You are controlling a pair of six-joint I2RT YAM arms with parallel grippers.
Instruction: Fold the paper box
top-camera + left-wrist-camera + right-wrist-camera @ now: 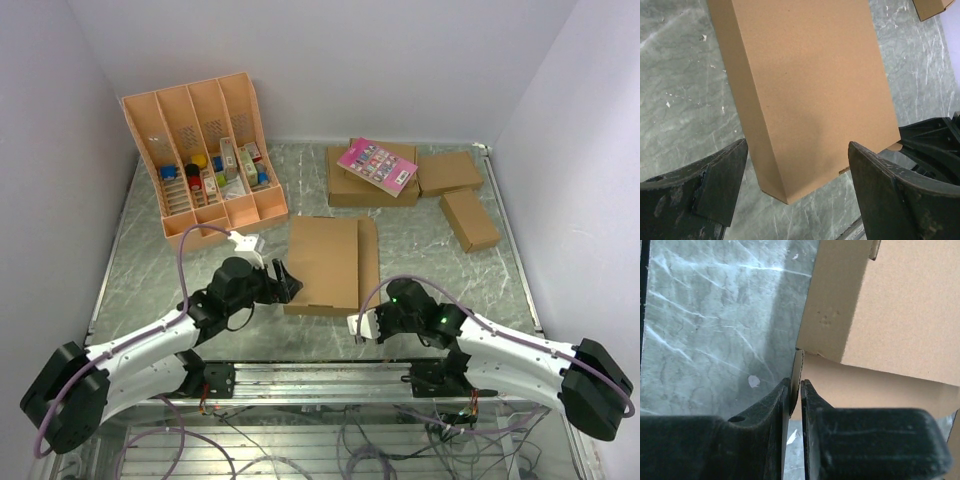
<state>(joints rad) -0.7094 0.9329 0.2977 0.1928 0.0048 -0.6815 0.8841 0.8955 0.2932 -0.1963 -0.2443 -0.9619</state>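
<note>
The paper box [330, 262] lies flat in the middle of the table, a thinner flap running along its right side. My left gripper [286, 283] is open at the box's near left corner, its fingers [715, 185] spread either side of that corner of the paper box [810, 85] without touching it. My right gripper [368, 312] sits at the near right corner. In the right wrist view that gripper [799, 387] is slightly open around the thin edge of the flap of the paper box [900, 310].
An orange-tan compartment tray [205, 160] holding small items leans at the back left. Behind the box are a flat brown box [352, 190] with a pink card [377, 166] on it and two smaller brown boxes [449, 172] [470, 219]. Walls enclose three sides.
</note>
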